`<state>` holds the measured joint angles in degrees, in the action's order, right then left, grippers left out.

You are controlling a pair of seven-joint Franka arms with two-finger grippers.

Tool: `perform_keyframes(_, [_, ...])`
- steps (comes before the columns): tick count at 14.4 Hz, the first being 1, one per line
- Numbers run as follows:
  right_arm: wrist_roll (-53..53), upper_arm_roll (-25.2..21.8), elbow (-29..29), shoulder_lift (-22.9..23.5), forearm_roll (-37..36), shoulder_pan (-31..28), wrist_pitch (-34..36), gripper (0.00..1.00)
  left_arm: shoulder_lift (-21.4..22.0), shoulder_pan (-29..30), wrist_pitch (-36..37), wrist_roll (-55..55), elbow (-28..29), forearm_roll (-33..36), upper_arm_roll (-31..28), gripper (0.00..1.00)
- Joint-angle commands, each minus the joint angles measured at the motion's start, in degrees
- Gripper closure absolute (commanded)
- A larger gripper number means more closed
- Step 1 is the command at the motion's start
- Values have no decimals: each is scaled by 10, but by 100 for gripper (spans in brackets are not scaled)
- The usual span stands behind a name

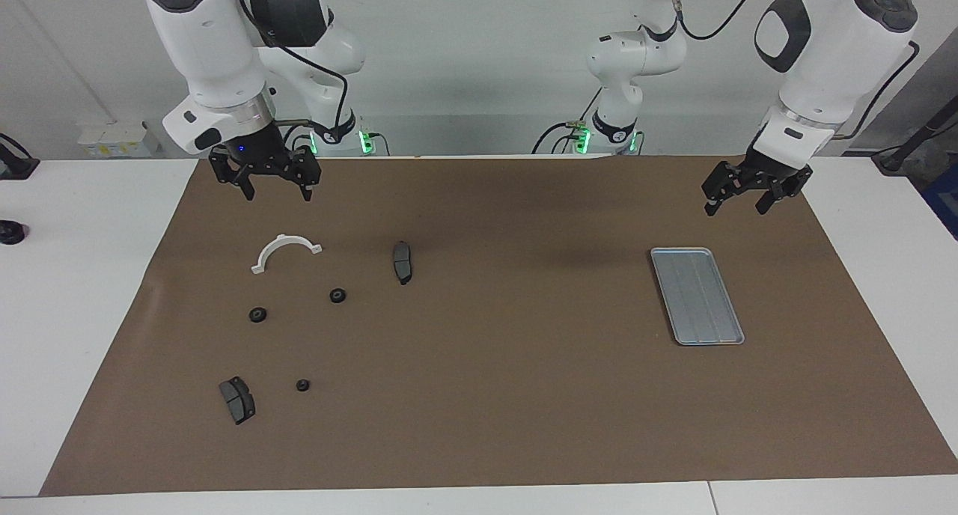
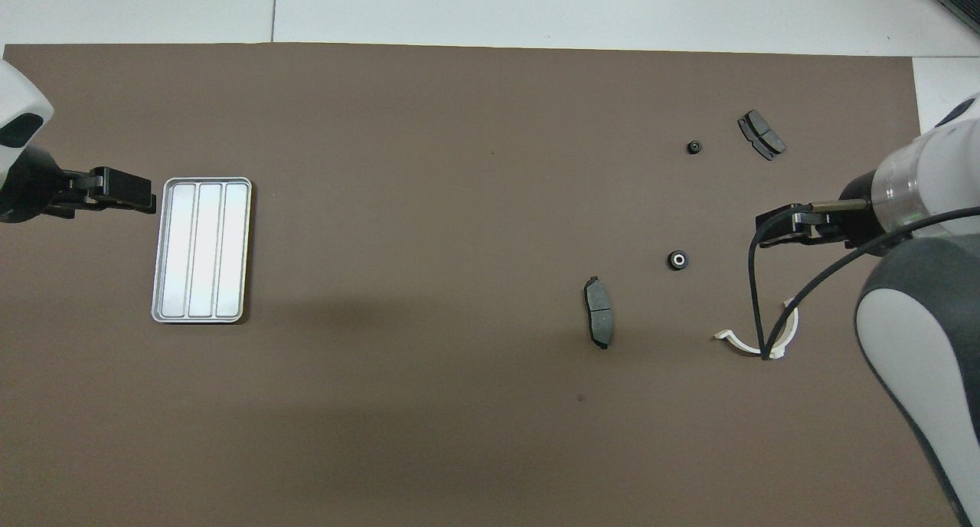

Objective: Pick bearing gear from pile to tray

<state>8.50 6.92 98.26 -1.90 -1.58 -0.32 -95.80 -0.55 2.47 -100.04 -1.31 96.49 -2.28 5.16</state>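
Three small black bearings (image 1: 337, 296) lie mid-left in the facing frame, below the right claw (image 1: 272, 193), fingers spread, empty. Tray (image 1: 697, 296) sits mid-right, empty, under the spread left claw (image 1: 736, 200). Right arm is nearer.

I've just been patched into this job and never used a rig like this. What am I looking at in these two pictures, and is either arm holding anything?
These are two robot arms at a table covered by a brown mat. One picture faces the robots from across the table; the other looks down from above them.

The right gripper hangs open over the mat near a white half-ring bracket. Around the bracket lie two dark brake pads and three small black round pieces.

The left gripper hangs open near an empty silver tray at the left arm's end of the table.

Neither gripper holds anything.
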Motion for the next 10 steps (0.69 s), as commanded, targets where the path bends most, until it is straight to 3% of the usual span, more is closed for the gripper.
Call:
perform_keyframes(1, [4, 0, 10, -11, 11, -2, -8, 0, 18, 6, -12, 10, 21, -4, 2, 0])
perform_keyframes(10, [0, 3, 35, -15, 11, -1, -45, 0, 18, 6, -9, 10, 21, -4, 2, 0])
